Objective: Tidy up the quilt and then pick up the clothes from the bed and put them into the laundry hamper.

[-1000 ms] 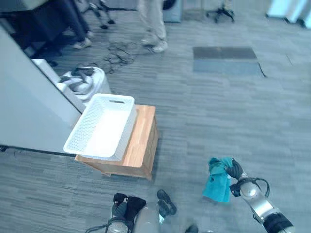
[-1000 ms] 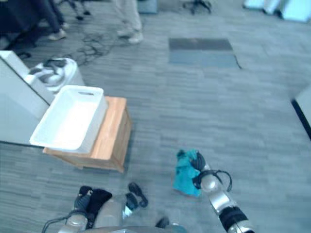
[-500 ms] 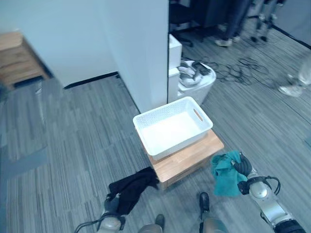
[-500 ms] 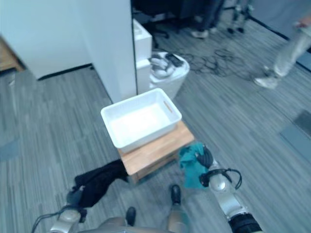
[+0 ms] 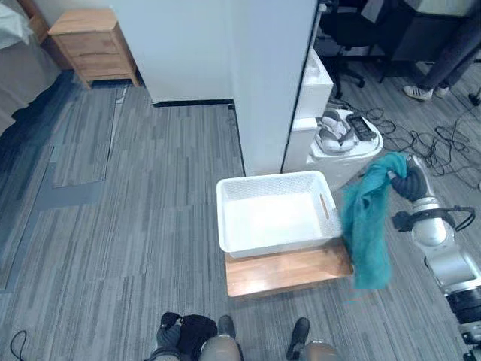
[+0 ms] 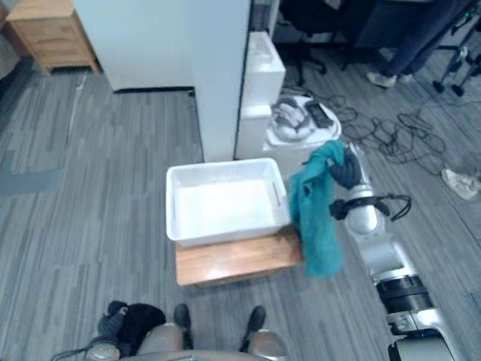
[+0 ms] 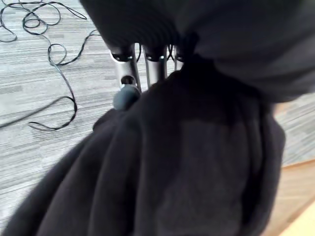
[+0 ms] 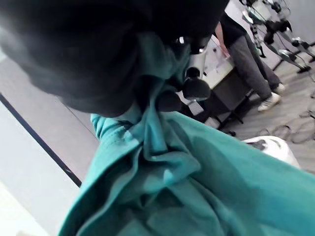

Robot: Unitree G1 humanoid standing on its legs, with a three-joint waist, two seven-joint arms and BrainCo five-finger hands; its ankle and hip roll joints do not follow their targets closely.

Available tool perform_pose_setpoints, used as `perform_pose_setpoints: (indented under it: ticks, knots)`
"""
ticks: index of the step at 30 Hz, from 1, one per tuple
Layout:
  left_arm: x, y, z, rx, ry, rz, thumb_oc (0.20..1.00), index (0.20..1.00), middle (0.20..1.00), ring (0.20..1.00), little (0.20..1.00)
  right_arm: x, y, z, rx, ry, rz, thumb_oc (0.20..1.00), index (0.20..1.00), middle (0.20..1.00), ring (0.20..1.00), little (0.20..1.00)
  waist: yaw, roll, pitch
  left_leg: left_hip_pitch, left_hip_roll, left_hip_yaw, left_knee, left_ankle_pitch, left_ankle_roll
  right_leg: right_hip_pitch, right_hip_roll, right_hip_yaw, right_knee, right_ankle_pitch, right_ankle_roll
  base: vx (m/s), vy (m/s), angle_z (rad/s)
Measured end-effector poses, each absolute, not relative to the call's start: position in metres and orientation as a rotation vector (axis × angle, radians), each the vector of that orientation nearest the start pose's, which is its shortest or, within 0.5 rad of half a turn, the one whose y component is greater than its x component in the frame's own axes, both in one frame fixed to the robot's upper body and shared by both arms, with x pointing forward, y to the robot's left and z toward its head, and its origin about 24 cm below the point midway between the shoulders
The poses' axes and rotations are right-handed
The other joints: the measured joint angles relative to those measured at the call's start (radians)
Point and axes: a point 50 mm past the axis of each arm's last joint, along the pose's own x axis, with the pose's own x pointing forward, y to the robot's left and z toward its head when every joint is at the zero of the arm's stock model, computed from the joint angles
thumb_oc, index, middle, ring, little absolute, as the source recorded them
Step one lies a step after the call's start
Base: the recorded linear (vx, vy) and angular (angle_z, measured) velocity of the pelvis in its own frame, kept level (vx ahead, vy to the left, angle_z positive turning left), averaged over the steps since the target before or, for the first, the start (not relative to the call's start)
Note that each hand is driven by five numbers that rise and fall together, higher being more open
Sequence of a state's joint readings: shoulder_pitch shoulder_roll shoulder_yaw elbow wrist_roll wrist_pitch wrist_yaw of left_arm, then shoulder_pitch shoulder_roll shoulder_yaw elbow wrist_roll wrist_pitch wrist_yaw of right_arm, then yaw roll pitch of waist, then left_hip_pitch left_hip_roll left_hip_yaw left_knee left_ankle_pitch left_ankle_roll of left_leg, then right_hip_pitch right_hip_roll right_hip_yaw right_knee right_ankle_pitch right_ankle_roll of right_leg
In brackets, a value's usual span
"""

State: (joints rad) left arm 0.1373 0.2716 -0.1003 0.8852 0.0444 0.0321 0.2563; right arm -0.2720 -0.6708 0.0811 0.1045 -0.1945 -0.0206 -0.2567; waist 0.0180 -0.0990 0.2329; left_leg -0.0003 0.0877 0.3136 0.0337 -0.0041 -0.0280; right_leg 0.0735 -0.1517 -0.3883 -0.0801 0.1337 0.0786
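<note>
Floor [image 5: 135, 226]: grey striped carpet all round, loose cables [image 5: 443, 147] lying far right.
Wall [image 5: 218, 53]: white partition rising far centre, a wooden nightstand [image 5: 90, 45] at far left beside it.
Bin [image 5: 342, 150]: white, round, far right of the hamper, with a headset and a remote resting on its top.
Worktop [image 5: 289, 271]: low wooden stand in the middle, carrying the hamper.
Hamper [image 5: 274, 214]: white perforated basket sitting on the stand, nothing visible inside it.
Teal cloth [image 5: 368, 222]: hanging long from the right robot hand, draped just right of the hamper, its lower end level with the stand's right edge.
Black cloth [image 7: 187, 162]: bunched in the left robot hand, down near the camera, well short of the hamper.
Right robot hand [image 5: 409, 183]: raised right of the hamper, fingers curled tight on the top of the teal cloth.
Left robot hand [image 6: 111, 325]: low at near left, fingers clamped on the black cloth.
Person [image 6: 409, 37]: legs and shoes at far right, past the cables.
</note>
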Motion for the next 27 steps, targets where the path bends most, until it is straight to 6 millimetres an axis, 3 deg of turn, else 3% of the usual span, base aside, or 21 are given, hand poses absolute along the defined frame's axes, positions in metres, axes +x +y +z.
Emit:
perform_pose_setpoints:
  ticks: [2, 3, 5, 7, 9, 10, 12, 13, 16, 20, 27]
  knots:
    - [0.101, 0.253, -0.139, 0.467, 1.031, 0.252, 0.200, 0.200, 0.200, 0.200, 0.200, 0.306, -0.244, 0.149, -0.846, -0.317, -0.205, 0.200, 0.200, 0.200, 0.200, 0.200, 0.004, 0.012, 0.004, 0.027, 0.011, 0.006, -0.021, 0.006, 0.008, -0.034, -0.008, 0.016, 0.095, 0.000, 0.002, 0.08, 0.047, 0.07]
    - [0.102, 0.255, -0.139, 0.469, 1.030, 0.250, 0.200, 0.200, 0.200, 0.200, 0.200, 0.308, -0.240, 0.157, -0.843, -0.353, -0.199, 0.200, 0.200, 0.200, 0.200, 0.200, -0.004, 0.024, 0.005, 0.047, 0.020, 0.004, -0.035, 0.015, 0.022, -0.069, -0.020, 0.023, 0.207, 0.000, 0.004, 0.04, 0.017, -0.01]
    - [0.105, 0.260, -0.137, 0.491, 1.029, 0.251, 0.200, 0.200, 0.200, 0.200, 0.200, 0.311, -0.233, 0.169, -0.863, -0.408, -0.176, 0.200, 0.200, 0.200, 0.200, 0.200, -0.016, 0.035, 0.008, 0.065, 0.032, -0.010, -0.052, 0.015, 0.031, -0.143, -0.023, 0.111, 0.340, -0.036, 0.036, 0.08, -0.084, 0.24]
    - [0.109, 0.268, -0.133, 0.516, 1.015, 0.256, 0.200, 0.200, 0.200, 0.200, 0.200, 0.310, -0.232, 0.172, -0.870, -0.421, -0.171, 0.200, 0.200, 0.200, 0.200, 0.200, -0.017, 0.022, 0.002, 0.064, 0.025, -0.037, -0.054, 0.015, 0.032, -0.134, -0.027, 0.121, 0.275, -0.037, 0.033, 0.10, -0.115, 0.41]
    - [0.113, 0.275, -0.129, 0.541, 0.997, 0.261, 0.200, 0.200, 0.200, 0.200, 0.200, 0.308, -0.232, 0.182, -0.873, -0.462, -0.171, 0.200, 0.200, 0.200, 0.200, 0.200, -0.017, -0.010, -0.016, 0.055, -0.004, -0.076, -0.069, 0.023, 0.033, -0.087, -0.019, 0.168, 0.115, -0.027, 0.046, 0.11, -0.082, 0.50]
    - [0.111, 0.281, -0.127, 0.549, 1.001, 0.276, 0.200, 0.200, 0.200, 0.200, 0.200, 0.306, -0.225, 0.192, -0.864, -0.512, -0.157, 0.200, 0.200, 0.200, 0.200, 0.200, -0.001, -0.041, -0.035, 0.070, -0.030, -0.070, -0.096, 0.030, 0.028, -0.055, -0.026, 0.171, 0.042, -0.012, 0.046, 0.13, -0.076, 0.22]
    - [0.105, 0.282, -0.128, 0.547, 1.017, 0.284, 0.200, 0.200, 0.200, 0.200, 0.200, 0.308, -0.213, 0.203, -0.857, -0.572, -0.127, 0.200, 0.200, 0.200, 0.200, 0.200, 0.021, -0.066, -0.053, 0.098, -0.053, -0.050, -0.114, 0.030, 0.017, -0.016, -0.028, 0.156, -0.007, 0.016, 0.038, 0.11, -0.055, -0.14]
    - [0.098, 0.275, -0.132, 0.521, 1.027, 0.283, 0.200, 0.200, 0.200, 0.200, 0.200, 0.306, -0.205, 0.214, -0.847, -0.644, -0.107, 0.200, 0.200, 0.200, 0.200, 0.200, 0.022, -0.038, -0.056, 0.106, -0.037, -0.052, -0.116, 0.024, 0.001, -0.009, -0.016, 0.152, -0.004, 0.008, 0.036, 0.10, -0.045, -0.12]
    - [0.088, 0.261, -0.138, 0.478, 1.048, 0.275, 0.200, 0.200, 0.200, 0.200, 0.200, 0.303, -0.202, 0.218, -0.848, -0.667, -0.095, 0.200, 0.200, 0.200, 0.200, 0.200, 0.012, -0.009, -0.062, 0.108, -0.017, -0.055, -0.117, 0.028, -0.013, -0.006, 0.013, 0.151, -0.004, 0.008, 0.036, 0.07, -0.035, -0.02]
    - [0.086, 0.254, -0.141, 0.461, 1.055, 0.266, 0.200, 0.200, 0.200, 0.200, 0.200, 0.300, -0.198, 0.222, -0.835, -0.687, -0.070, 0.200, 0.200, 0.200, 0.200, 0.200, 0.006, -0.010, -0.065, 0.109, 0.001, -0.056, -0.120, 0.025, -0.025, 0.000, 0.021, 0.143, -0.004, -0.008, 0.014, 0.05, -0.032, -0.04]
    - [0.091, 0.253, -0.140, 0.466, 1.043, 0.264, 0.200, 0.200, 0.200, 0.200, 0.200, 0.294, -0.187, 0.230, -0.809, -0.750, -0.032, 0.200, 0.200, 0.200, 0.200, 0.200, 0.008, -0.027, -0.099, 0.106, 0.007, -0.071, -0.119, 0.035, -0.029, 0.000, 0.027, 0.127, -0.005, -0.009, 0.012, 0.02, -0.016, 0.06]
